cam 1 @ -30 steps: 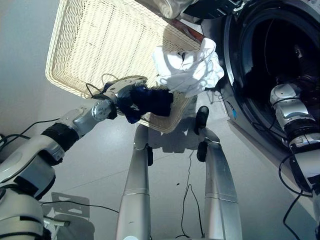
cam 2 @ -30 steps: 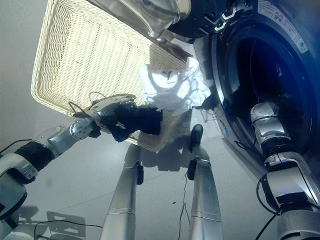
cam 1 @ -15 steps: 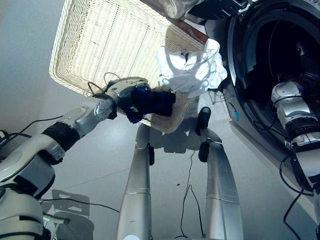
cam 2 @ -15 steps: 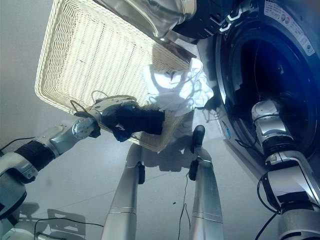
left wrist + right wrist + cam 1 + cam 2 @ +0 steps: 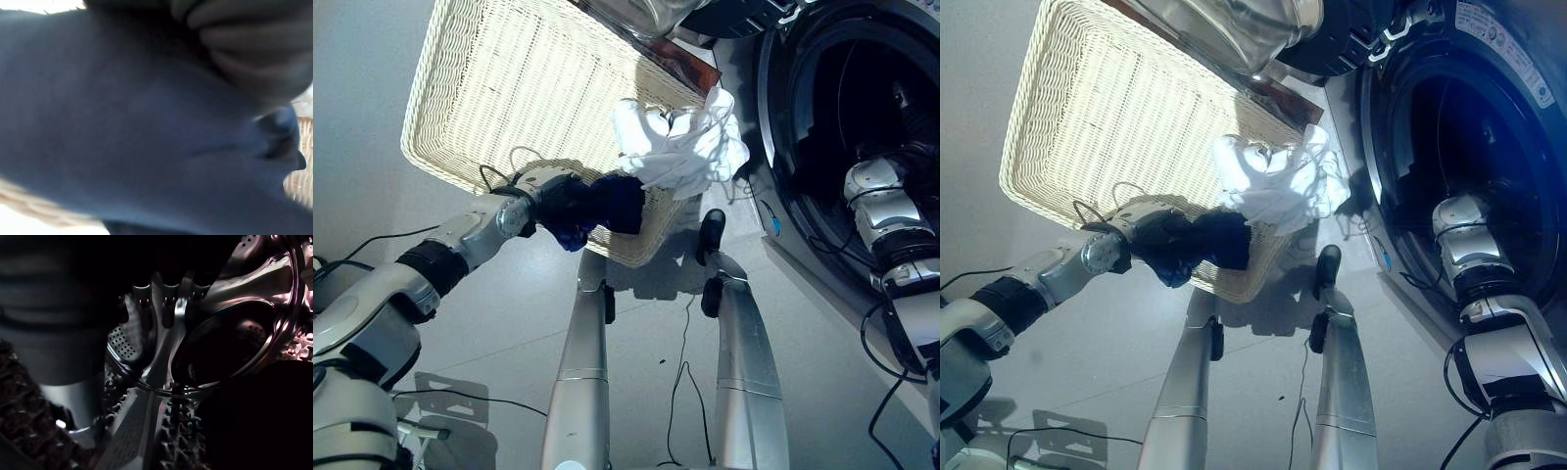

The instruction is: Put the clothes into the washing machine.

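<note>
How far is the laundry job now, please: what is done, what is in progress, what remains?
Done: cannot tell; the washing machine drum looks dark, with the right arm reaching inside. In progress: the left hand grips a dark blue garment at the wicker basket edge. Remaining: that garment and the white clothes on the basket.

The left arm (image 5: 431, 264) is showing rounded silver-grey shells, a black ribbed band and a round wrist disc. A dark blue garment is in the left hand (image 5: 551, 193). The right arm (image 5: 881, 220) is showing matching silver segments with black rings.
</note>
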Available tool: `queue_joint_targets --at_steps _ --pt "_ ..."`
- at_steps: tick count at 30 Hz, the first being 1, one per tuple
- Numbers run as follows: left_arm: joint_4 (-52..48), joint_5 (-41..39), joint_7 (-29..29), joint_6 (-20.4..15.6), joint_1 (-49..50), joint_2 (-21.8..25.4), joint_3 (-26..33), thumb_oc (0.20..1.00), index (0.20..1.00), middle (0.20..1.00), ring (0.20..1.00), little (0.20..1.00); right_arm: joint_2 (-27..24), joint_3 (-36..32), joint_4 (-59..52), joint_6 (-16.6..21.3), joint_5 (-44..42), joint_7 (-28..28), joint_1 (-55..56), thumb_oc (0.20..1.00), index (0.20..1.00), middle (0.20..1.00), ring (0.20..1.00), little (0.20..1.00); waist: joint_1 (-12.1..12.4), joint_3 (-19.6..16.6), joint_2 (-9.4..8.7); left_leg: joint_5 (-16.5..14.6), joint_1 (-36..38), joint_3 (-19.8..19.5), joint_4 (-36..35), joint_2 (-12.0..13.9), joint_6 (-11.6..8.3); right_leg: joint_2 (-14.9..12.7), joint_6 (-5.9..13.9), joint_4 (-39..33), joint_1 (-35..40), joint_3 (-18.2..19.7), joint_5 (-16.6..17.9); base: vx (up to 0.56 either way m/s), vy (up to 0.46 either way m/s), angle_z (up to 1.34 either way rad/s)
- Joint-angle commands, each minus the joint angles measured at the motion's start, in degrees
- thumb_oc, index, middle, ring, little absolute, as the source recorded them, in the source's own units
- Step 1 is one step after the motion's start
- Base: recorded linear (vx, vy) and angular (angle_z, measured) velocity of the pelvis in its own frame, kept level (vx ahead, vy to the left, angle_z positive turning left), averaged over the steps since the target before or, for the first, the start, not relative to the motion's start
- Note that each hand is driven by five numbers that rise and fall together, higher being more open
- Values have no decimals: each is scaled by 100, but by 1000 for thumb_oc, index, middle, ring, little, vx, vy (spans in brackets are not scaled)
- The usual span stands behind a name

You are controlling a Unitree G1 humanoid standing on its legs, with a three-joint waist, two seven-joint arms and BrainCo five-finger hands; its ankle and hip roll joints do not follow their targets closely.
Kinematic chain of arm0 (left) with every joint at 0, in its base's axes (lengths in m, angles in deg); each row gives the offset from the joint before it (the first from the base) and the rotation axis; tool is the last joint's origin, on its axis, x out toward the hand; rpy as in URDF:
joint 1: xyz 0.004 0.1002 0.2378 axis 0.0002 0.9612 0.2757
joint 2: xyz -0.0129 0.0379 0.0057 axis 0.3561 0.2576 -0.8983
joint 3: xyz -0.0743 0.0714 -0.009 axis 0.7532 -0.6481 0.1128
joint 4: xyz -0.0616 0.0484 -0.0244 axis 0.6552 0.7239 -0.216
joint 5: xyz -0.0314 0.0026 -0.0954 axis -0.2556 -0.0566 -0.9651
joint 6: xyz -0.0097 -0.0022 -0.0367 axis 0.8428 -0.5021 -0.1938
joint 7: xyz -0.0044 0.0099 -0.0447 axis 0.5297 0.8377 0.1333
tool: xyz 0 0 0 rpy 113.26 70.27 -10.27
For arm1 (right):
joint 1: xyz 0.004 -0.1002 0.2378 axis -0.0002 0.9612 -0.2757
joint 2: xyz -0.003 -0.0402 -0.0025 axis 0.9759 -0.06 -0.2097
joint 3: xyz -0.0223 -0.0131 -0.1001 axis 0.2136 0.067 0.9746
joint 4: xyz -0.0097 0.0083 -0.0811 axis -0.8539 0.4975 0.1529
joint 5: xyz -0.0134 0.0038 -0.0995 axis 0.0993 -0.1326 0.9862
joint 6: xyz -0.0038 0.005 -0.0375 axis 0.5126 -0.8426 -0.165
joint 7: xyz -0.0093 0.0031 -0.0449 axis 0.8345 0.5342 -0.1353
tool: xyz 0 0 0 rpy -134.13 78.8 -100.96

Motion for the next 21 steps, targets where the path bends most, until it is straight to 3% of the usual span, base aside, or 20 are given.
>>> queue_joint_targets --at_steps 1,6,9,13,16,21 --pt "-7 -235 -303 -246 454 -140 183 200 200 200 200 200 -499 -128 -416 561 -531 317 115 1000 1000 1000 1000 1000 -134 -51 235 -1067 33 414 961 -445 398 478 337 -1508 604 -327 1067 0 0 0" --pt "-164 -1574 -1274 -1048 831 -268 890 200 200 200 200 200 -302 -431 -820 1100 -1274 800 558 1000 1000 1000 1000 1000 -130 -51 213 -1040 67 407 917 -443 390 494 311 -1503 625 -326 1046 0 0 0" --pt "-230 -2322 -1712 -2150 1397 -752 2092 200 200 200 200 200 57 -862 -1468 1494 -1610 1445 1160 1000 1000 1000 1000 1000 -123 -51 171 -1011 102 404 856 -439 403 499 289 -1445 628 -328 990 0 0 0" --pt "-467 -2760 -1744 -3113 1900 -1363 3136 200 200 200 200 200 615 -1238 -2427 1769 -1767 2348 1877 1000 1000 1000 1000 1000 -145 -51 93 -984 160 387 785 -450 416 524 264 -1414 661 -309 942 0 0 0" --pt "-746 -2768 -1849 -3526 2108 -1732 3585 200 200 200 200 200 1018 -1340 -3018 1808 -1887 2933 2283 1000 1000 1000 1000 1000 -181 -51 26 -963 201 381 746 -453 424 546 250 -1390 683 -293 929 0 0 0" --pt "-1102 -2506 -2062 -3922 2312 -2121 3974 200 200 200 200 200 1419 -1354 -3713 1792 -2087 3615 2683 1000 1000 1000 1000 1000 -231 -51 -51 -940 233 385 732 -450 441 588 232 -1361 707 -263 924 0 0 0"
